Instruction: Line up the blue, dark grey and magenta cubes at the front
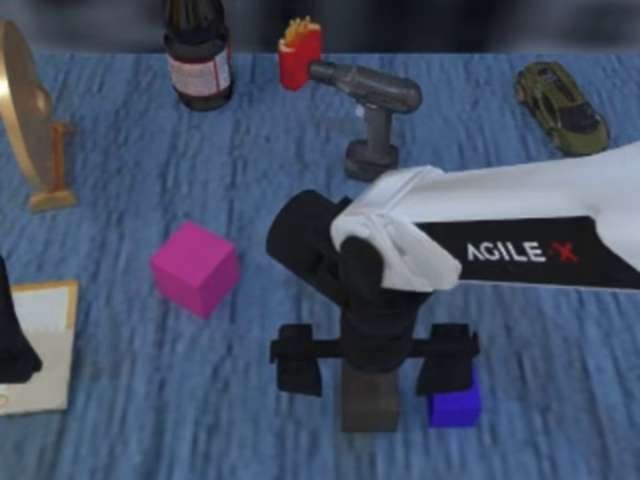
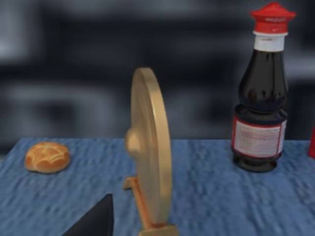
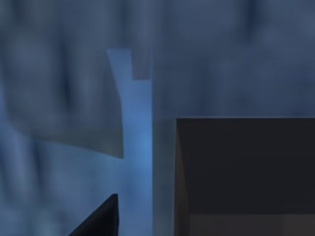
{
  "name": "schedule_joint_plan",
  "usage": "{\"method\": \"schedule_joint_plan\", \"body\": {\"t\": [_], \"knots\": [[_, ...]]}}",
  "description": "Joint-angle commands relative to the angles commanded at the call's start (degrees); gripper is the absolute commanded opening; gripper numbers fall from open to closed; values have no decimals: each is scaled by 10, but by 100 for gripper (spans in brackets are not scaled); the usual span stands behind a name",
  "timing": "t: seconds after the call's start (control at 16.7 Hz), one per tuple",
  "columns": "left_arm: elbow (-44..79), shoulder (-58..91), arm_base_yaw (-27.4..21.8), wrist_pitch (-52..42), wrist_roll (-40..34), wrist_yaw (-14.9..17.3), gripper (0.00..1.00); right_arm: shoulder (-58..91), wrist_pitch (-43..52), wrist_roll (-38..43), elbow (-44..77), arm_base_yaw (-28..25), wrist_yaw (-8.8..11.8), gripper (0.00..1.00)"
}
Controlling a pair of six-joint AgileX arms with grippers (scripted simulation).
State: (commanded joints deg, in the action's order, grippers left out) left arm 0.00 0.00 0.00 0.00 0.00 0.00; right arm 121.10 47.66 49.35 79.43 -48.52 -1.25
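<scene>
Right arm [image 1: 520, 215] showing a white shell, a black panel reading AGILE·X in white with a red X. Black wrist, black two-finger right gripper [image 1: 372, 362]. Left arm [image 1: 12, 340] showing black only.

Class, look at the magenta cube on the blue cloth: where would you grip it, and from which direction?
Grip the magenta cube from straight above, jaws closing on two opposite vertical faces. Its flat top is clear, nothing stands beside it, and it sits turned at an angle to the table edges, so I would rotate the wrist to match its sides.
</scene>
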Motion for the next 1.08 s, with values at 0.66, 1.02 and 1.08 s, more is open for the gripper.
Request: {"method": "schedule_joint_plan", "body": {"t": [0.66, 1.02, 1.08], "knots": [[0, 0, 0, 0, 0, 0, 100, -56, 138, 0, 81, -7, 0, 100], [52, 53, -13, -35, 7, 2, 100, -108, 106, -26, 44, 20, -13, 100], [77, 79, -19, -51, 10, 3, 100, -133, 92, -39, 24, 32, -19, 100]]}}
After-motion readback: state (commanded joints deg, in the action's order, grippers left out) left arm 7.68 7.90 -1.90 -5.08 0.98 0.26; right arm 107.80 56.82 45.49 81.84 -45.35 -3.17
